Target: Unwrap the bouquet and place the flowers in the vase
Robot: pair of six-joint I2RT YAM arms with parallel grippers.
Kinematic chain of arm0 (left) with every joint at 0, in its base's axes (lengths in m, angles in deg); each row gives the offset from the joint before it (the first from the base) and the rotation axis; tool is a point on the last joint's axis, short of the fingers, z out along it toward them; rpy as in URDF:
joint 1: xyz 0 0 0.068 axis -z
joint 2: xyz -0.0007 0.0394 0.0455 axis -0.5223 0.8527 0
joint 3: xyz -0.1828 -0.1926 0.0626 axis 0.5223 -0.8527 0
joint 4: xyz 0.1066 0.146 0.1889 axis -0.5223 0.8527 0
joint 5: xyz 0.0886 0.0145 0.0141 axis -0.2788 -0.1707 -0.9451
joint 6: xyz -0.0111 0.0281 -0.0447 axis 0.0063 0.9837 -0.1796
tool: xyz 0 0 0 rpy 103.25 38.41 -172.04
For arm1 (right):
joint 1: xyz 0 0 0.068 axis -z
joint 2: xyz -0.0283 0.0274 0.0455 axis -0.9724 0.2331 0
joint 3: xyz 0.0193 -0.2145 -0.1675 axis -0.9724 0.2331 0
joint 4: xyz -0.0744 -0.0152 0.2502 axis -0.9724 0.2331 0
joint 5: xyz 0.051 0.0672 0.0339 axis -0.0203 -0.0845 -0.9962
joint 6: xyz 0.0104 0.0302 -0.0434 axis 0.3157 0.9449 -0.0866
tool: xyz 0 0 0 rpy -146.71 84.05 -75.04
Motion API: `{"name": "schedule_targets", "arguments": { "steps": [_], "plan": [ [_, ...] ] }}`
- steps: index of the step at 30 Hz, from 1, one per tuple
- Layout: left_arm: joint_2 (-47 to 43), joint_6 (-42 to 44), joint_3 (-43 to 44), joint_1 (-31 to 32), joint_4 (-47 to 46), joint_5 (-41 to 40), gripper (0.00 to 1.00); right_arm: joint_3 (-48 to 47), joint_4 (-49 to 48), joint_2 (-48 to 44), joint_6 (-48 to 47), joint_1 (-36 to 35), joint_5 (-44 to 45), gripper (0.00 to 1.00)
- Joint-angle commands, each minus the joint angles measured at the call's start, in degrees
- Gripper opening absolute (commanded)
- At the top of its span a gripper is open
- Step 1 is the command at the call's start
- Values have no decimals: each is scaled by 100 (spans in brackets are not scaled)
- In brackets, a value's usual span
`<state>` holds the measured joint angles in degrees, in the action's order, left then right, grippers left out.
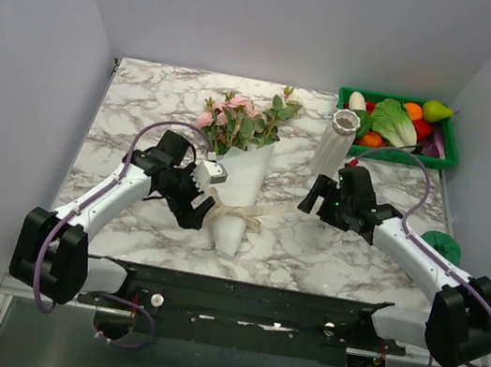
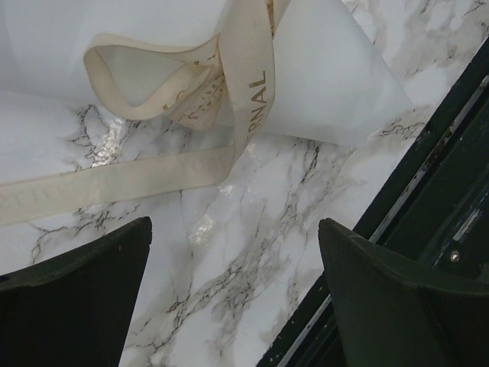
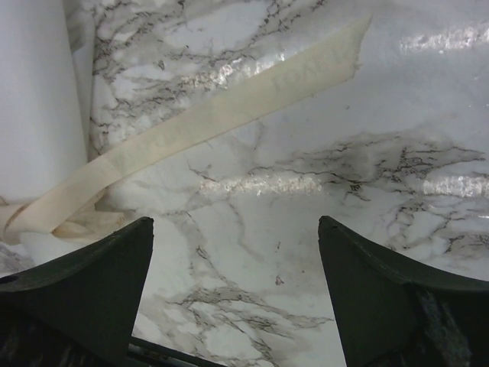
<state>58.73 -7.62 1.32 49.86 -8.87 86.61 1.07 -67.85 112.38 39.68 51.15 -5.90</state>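
Right pincer (image 1: 315, 201) hangs released over the marble tabletop (image 1: 147, 95), jaws spread with nothing between them; the left pincer (image 1: 195, 216) is just as wide and just as empty. The bouquet (image 1: 240, 159) lies flat between my two arms, its long axis running away from me: the point of the paper cone (image 1: 234, 229) faces the near edge and the flowers (image 1: 238, 116) are at the far end. The vase (image 1: 336, 143) stands upright close beyond the right pincer. What matters to me now is the cream ribbon (image 3: 229, 107). Its free tail stretches from the bow (image 2: 191, 84) on the cone across the table toward the right arm. From the right wrist it lies on a slant ahead of the fingertips, not between them. So I judge the right arm nearer the tail's end and the left nearer the bow. From the left wrist I cannot quite tell whether the bow is slack or tight. I would reach forward and set the jaws across the tail before closing.
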Motion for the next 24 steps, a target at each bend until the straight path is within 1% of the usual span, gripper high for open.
{"name": "schedule_targets", "arguments": {
  "steps": [1, 7, 10, 11, 14, 16, 17, 19, 20, 22, 23, 24],
  "plan": [
    [278, 139, -82, 158, -451, -75, 99, -375, -398, 224, 236, -144, 286, 93],
    [612, 138, -346, 456, -1066, -233, 99, -613, -478, 575, 411, -346, 409, 91],
    [788, 130, -364, 501, -1251, -269, 91, -630, -548, 637, 508, -434, 444, 89],
    [824, 130, -372, 527, -1287, -286, 83, -639, -566, 681, 526, -452, 471, 89],
    [938, 130, -390, 545, -1497, -444, 64, -683, -618, 734, 561, -504, 480, 89],
    [991, 95, -390, 545, -1646, -471, 63, -718, -654, 778, 570, -540, 480, 88],
    [991, 95, -399, 545, -1673, -419, 61, -736, -671, 813, 587, -557, 480, 88],
    [1035, 86, -399, 571, -1743, -331, 53, -788, -715, 927, 631, -584, 462, 88],
    [1061, 51, -390, 580, -1770, -295, 42, -815, -741, 962, 658, -592, 419, 88],
    [1149, 33, -381, 624, -1805, -304, 30, -911, -785, 1129, 719, -662, 401, 88],
    [1175, 16, -390, 624, -1823, -313, 18, -946, -803, 1199, 737, -689, 427, 88],
    [1210, 15, -390, 624, -1823, -382, 12, -999, -821, 1270, 754, -741, 444, 88]
  ]
}}
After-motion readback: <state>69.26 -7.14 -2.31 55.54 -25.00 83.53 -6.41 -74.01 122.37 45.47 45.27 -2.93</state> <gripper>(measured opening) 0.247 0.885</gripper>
